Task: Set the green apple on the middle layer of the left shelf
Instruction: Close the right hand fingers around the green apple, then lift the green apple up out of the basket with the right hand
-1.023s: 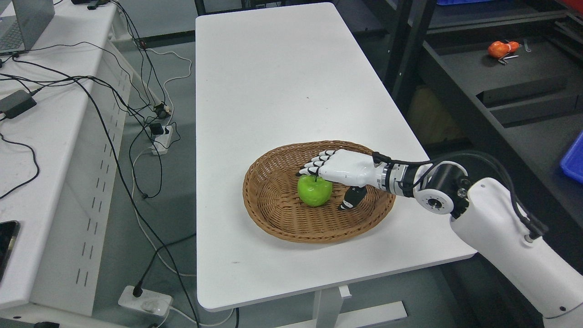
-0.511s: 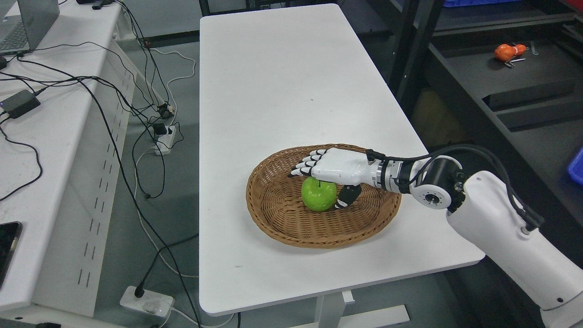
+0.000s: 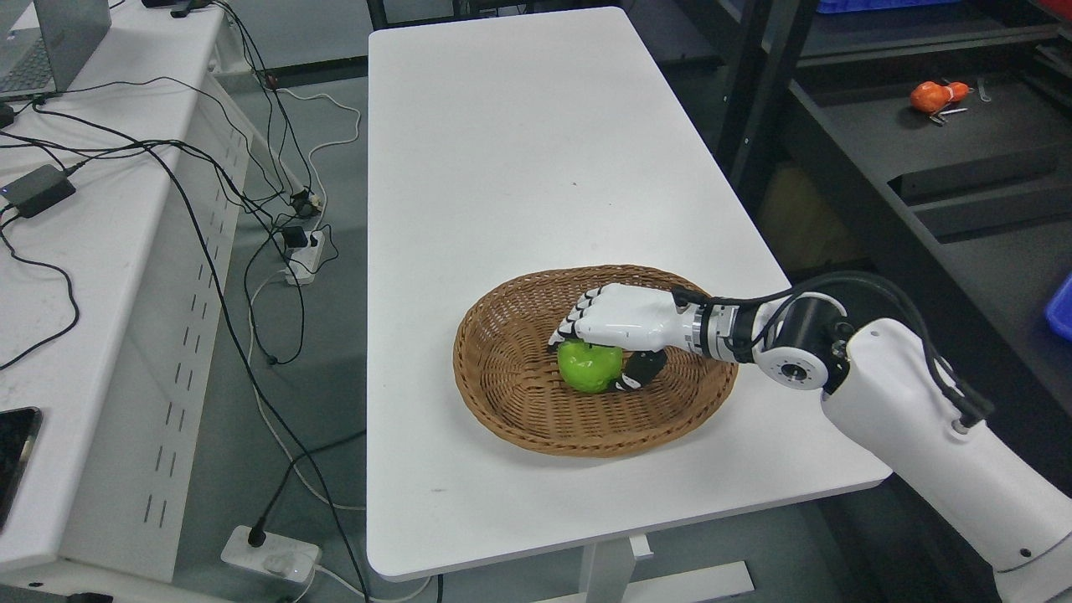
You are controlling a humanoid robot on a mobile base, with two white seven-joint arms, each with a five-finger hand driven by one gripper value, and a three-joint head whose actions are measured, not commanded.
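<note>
A green apple (image 3: 588, 373) lies in the middle of a round wicker basket (image 3: 586, 441) on the white table (image 3: 519, 151). My right hand (image 3: 591, 360) reaches in from the right and sits on top of the apple. Its fingers (image 3: 574, 322) curl down over the apple's far left side and the thumb (image 3: 638, 373) presses against its lower right side. The hand is shut on the apple, which still rests in the basket. The palm hides the apple's top. The left arm is out of view.
A dark metal shelf unit (image 3: 879, 142) stands to the right of the table, with an orange object (image 3: 931, 95) on one layer and a blue bin (image 3: 1062, 306) at the right edge. A white desk (image 3: 100, 251) with cables and a laptop stands at the left.
The right hand's fingers went from stretched out over the apple to curled down around it, and the thumb closed in against its side. The camera shifted slightly early on.
</note>
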